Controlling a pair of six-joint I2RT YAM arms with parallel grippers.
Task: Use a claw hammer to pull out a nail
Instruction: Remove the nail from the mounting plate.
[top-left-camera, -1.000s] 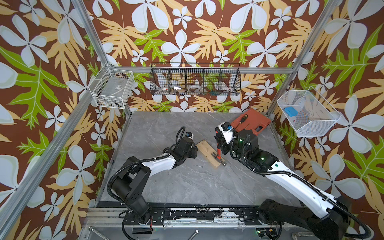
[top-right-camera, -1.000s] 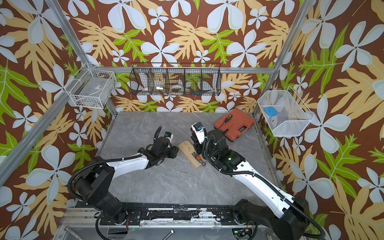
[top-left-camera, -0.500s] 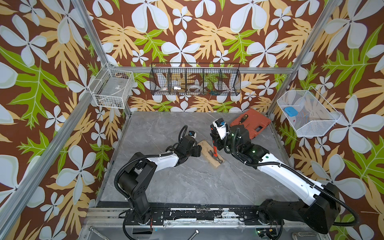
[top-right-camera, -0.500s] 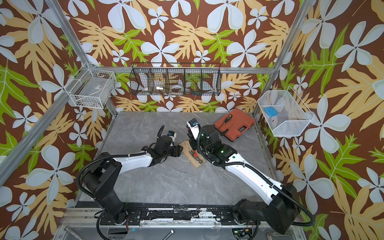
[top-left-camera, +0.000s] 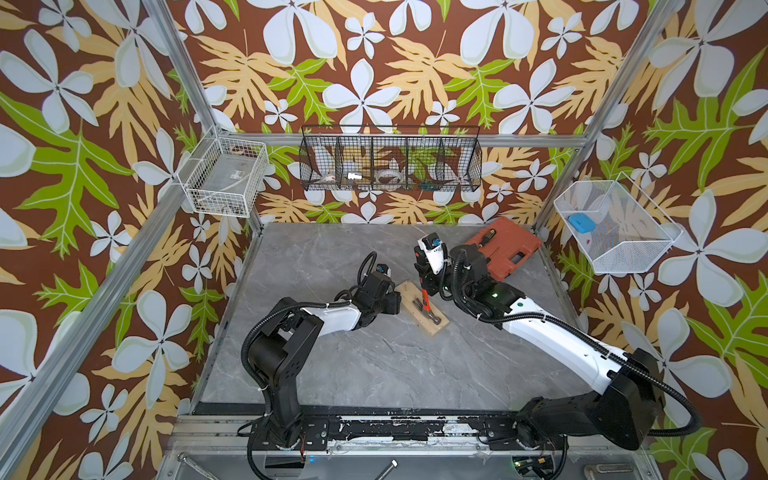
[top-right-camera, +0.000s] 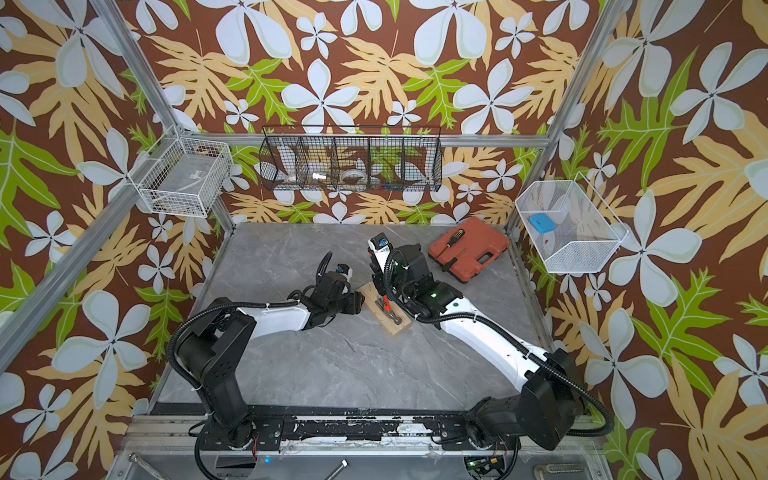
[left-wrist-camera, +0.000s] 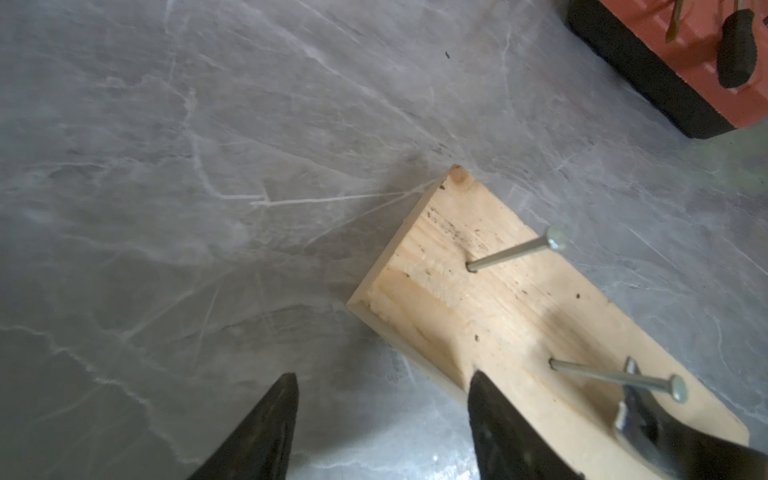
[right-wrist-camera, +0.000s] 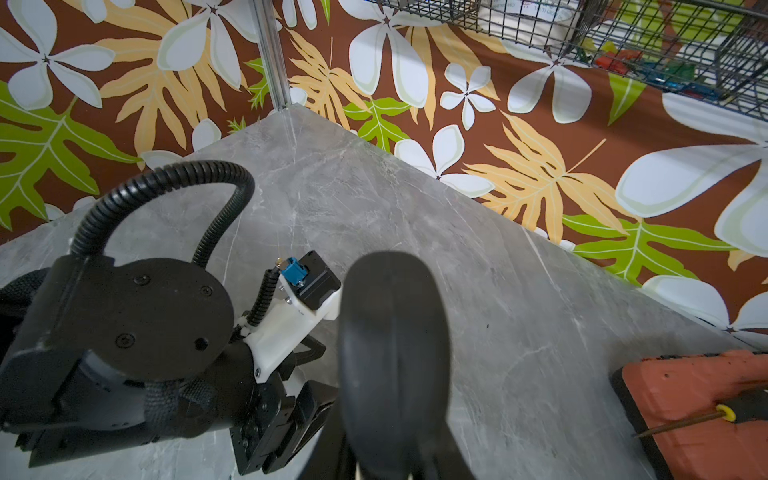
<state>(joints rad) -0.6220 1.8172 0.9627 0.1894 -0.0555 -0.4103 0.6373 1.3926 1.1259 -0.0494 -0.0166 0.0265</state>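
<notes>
With the hammer (top-left-camera: 427, 303) clenched in the right gripper (top-left-camera: 423, 284), claw at the nail (left-wrist-camera: 615, 376), the board (left-wrist-camera: 498, 316) is best pinned by the spread-open left gripper (left-wrist-camera: 382, 378).

The walls (top-left-camera: 374, 62) are brown with big white flowers and green and yellow leaves. The table (top-left-camera: 374, 365) is grey with thin pale lines, like stone. The wood block (left-wrist-camera: 478, 307) is light yellow, with shiny grey nails (left-wrist-camera: 515, 251). The claw hammer (top-left-camera: 425, 297) has an orange-red shaft, silver head and black end. The tool case (top-left-camera: 513, 249) at the far right is orange-red with a black edge. The far basket (top-left-camera: 457, 166) is black; the left basket (top-left-camera: 216, 201) and right basket (top-left-camera: 623, 257) are white.
</notes>
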